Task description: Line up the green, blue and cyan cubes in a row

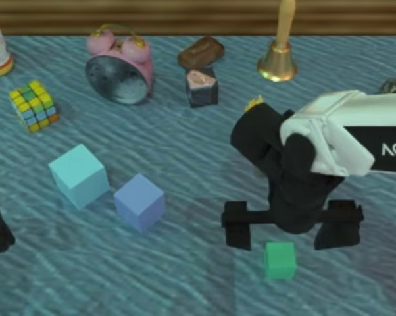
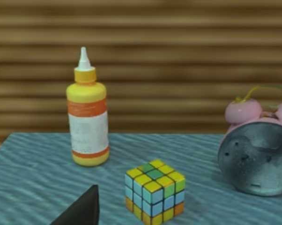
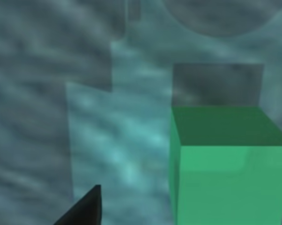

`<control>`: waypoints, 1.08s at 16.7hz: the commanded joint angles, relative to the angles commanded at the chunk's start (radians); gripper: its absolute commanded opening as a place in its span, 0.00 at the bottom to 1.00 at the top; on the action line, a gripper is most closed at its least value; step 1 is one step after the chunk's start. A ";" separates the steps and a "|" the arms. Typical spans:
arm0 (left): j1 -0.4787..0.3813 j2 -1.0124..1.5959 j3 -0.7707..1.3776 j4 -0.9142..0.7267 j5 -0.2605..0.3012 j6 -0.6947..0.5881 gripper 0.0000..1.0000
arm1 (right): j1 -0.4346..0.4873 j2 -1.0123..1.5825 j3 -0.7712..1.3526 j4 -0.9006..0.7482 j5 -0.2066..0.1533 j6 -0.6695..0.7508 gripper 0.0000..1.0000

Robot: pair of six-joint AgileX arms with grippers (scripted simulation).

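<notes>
At the far left edge of the table, only a dark part of the parked left arm is seen, and whether its hand is open or closed cannot be told. Behind it, toward the back, a yellow glue bottle and a multicoloured puzzle cube are found, with a pink alarm clock lying further right.

Moving rightward, the cyan cube is seen on the table's left half, and the blue cube just beside it, slightly nearer the front; the two appear close but a narrow gap seems to be left between them. A short diagonal pair is thus already formed.

Further right, well apart from that pair, the green cube rests on the table near the front. The right hand is held over the table just behind it, with its fingers spread wide and nothing gripped.

The task is judged to be at its end: cyan and blue are roughly placed, and the green cube has been set down in line with them to complete the row.
</notes>
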 joint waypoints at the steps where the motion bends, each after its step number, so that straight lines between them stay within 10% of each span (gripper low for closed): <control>1: 0.000 0.000 0.000 0.000 0.000 0.000 1.00 | 0.002 -0.018 0.020 -0.047 0.000 0.000 1.00; 18: -0.125 0.468 0.398 -0.264 -0.001 0.065 1.00 | -0.010 -0.523 -0.277 0.096 -0.016 -0.171 1.00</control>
